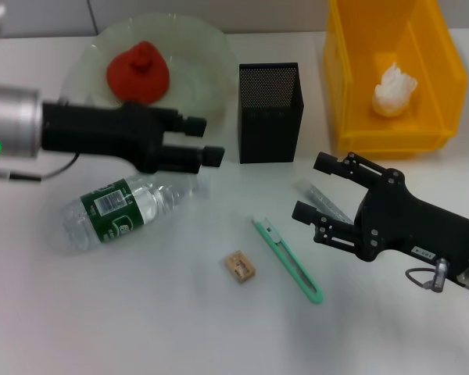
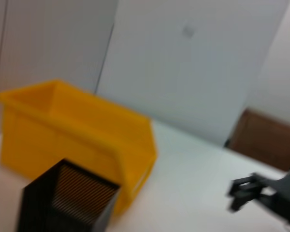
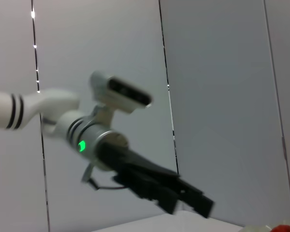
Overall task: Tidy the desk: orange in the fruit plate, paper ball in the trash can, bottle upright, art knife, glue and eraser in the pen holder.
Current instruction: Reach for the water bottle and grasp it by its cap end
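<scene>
Left end effector (image 1: 204, 139) hovers empty, fingers apart, above the lying bottle (image 1: 121, 209). Right end effector (image 1: 313, 187), spread wide, hangs over the glue (image 1: 322, 200).

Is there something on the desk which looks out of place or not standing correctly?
Yes. The bottle lies on its side near the left pincer. The art knife and eraser lie loose in front of the pen holder.

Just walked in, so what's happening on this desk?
A two-armed robot is tidying. The orange sits in the plate and the paper ball in the bin. The bottle lies on its side under the open left hand. Knife and eraser lie loose; the open right hand hovers over the glue.
</scene>
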You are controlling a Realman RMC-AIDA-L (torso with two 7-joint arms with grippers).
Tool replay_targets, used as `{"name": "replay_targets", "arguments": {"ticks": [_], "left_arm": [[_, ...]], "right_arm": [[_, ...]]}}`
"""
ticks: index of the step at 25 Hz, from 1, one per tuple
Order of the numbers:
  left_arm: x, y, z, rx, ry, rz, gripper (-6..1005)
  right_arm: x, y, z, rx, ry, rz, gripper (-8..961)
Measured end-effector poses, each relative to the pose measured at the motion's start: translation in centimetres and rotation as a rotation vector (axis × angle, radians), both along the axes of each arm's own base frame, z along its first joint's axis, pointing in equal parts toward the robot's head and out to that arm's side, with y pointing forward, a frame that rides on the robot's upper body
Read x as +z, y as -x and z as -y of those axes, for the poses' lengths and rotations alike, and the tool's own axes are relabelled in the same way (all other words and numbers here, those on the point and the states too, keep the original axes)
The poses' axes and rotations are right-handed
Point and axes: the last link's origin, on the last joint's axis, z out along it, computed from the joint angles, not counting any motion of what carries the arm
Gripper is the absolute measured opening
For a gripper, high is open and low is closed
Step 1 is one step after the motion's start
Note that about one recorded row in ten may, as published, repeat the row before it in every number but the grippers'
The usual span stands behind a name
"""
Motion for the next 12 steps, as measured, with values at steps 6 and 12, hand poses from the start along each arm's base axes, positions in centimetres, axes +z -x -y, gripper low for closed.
{"name": "replay_targets", "arguments": {"ticks": [6,12], "left_arm": [[-0.9,-2.9,-3.2,0.030,-0.025,-0.373,667],[-3.3,-5.9,-4.2,-0.021,0.019,-0.623,666]], "right_arm": [[-0.3,-0.4,0.3,-0.029,0.010,0.002,763],[-0.4,-0.5,0.4,-0.039,0.014,-0.003,763]]}}
